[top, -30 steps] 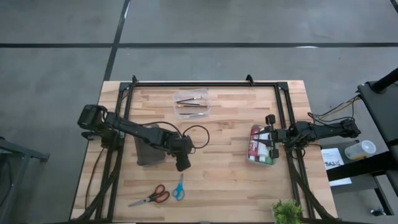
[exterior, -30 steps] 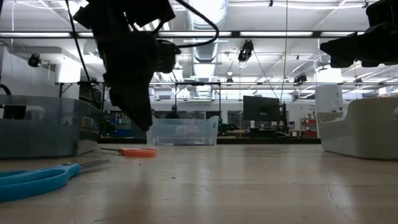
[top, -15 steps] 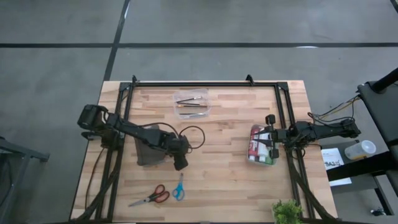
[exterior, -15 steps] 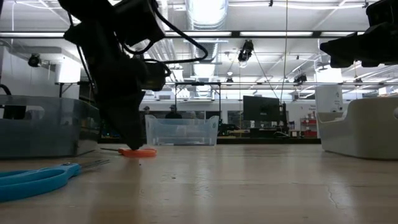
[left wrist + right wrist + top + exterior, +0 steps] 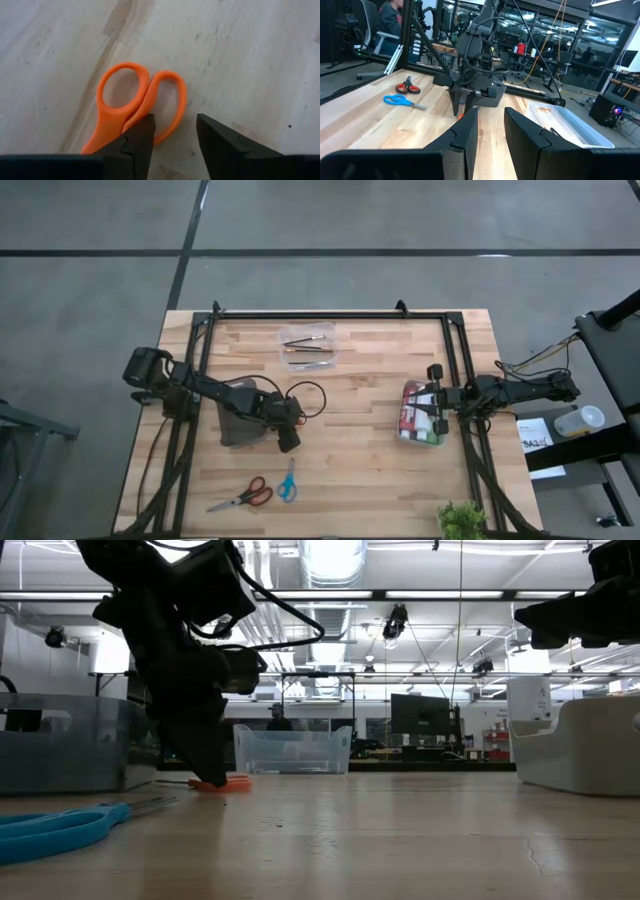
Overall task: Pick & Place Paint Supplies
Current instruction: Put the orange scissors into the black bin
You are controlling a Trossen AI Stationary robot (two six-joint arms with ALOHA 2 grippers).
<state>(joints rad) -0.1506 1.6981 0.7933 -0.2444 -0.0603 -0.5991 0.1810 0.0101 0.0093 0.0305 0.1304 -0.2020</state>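
You see only the handle loops of the orange scissors (image 5: 137,107); their blades run off the left wrist picture's edge behind the left gripper (image 5: 175,131). From above, that arm hides most of them. The brushes (image 5: 308,346) in the far clear tray (image 5: 331,358) are too small to count.

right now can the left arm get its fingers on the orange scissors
Probably yes. The left gripper hangs low over the orange scissors, fingers apart, with one handle loop showing between them. Nothing lies between the fingers and the handles, and the table around them is bare wood.
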